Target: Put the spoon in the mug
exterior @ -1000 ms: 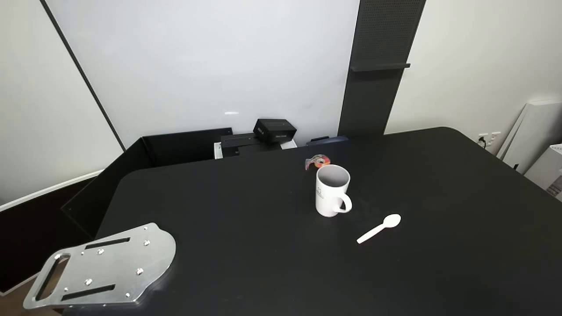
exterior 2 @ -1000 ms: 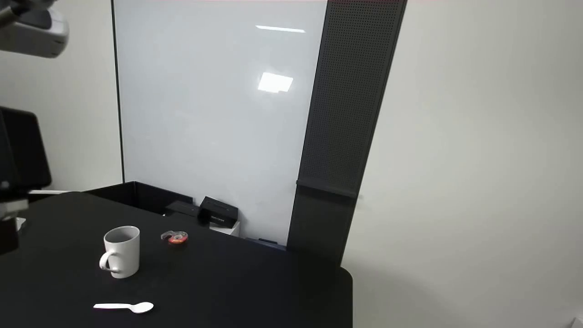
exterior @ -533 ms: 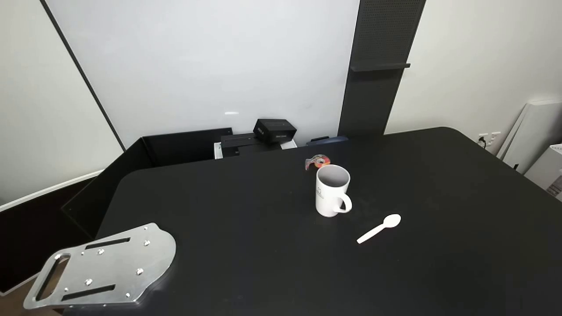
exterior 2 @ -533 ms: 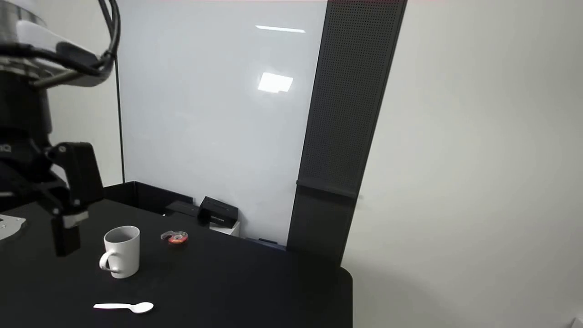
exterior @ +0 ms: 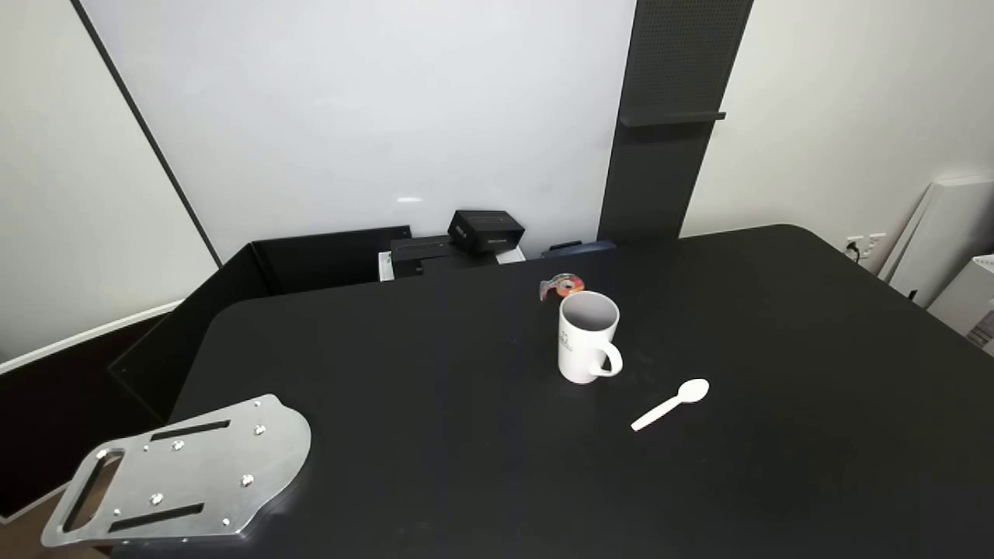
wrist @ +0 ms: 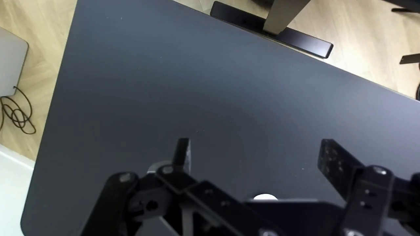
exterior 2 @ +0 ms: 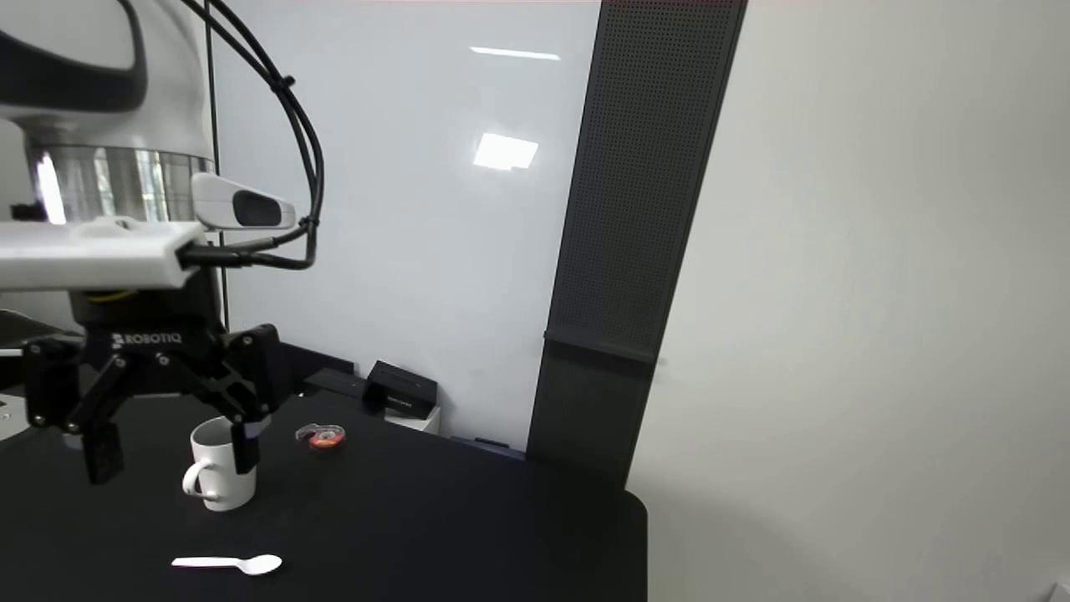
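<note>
The white spoon lies flat on the black table, in front of the mug, in both exterior views [exterior: 682,397] [exterior 2: 242,563]. The white mug [exterior: 578,349] stands upright with its side handle showing. It also shows in an exterior view [exterior 2: 224,478], partly covered by a finger. My gripper [exterior 2: 175,456] is open and empty, pointing down above the table, higher than the spoon. In the wrist view the open fingers [wrist: 254,152] have bare table between them. A small white rounded edge there, apparently the spoon's bowl [wrist: 265,197], peeks over the gripper body; the mug is out of that view.
A red and clear tape dispenser [exterior: 569,287] lies behind the mug, also in an exterior view [exterior 2: 324,436]. A silver metal plate [exterior: 210,466] sits at the table's left end. Black boxes [exterior: 487,230] stand beyond the far edge, before a whiteboard [exterior: 373,116].
In an exterior view the arm and gripper have moved in from the left edge toward the right, now in front of the mug. The spoon and mug have not moved.
</note>
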Controlling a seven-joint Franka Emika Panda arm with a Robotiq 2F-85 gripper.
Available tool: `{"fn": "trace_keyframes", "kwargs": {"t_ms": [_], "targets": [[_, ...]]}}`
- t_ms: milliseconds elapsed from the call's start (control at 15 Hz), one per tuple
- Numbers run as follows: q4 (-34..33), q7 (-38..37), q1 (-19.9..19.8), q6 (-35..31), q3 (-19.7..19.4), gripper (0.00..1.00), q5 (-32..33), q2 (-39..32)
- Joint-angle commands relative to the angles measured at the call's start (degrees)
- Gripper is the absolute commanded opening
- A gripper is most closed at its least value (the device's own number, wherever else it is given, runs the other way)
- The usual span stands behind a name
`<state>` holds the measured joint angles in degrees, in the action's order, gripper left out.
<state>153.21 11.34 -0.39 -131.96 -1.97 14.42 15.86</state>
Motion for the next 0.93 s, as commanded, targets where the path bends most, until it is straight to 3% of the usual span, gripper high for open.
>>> {"fn": "trace_keyframes", "kwargs": {"t_ms": [0,467,867], "targets": [[-7.24,-2.82,-1.27,-2.78,0.03,1.00,0.00,-10.93],[-19.40,-20.96,-1.18,-0.44,-0.08,1.00,-2.20,-25.10],[-23.63,-31.19,0.73,0.33,0.15,1.00,-12.84,-30.50]]}}
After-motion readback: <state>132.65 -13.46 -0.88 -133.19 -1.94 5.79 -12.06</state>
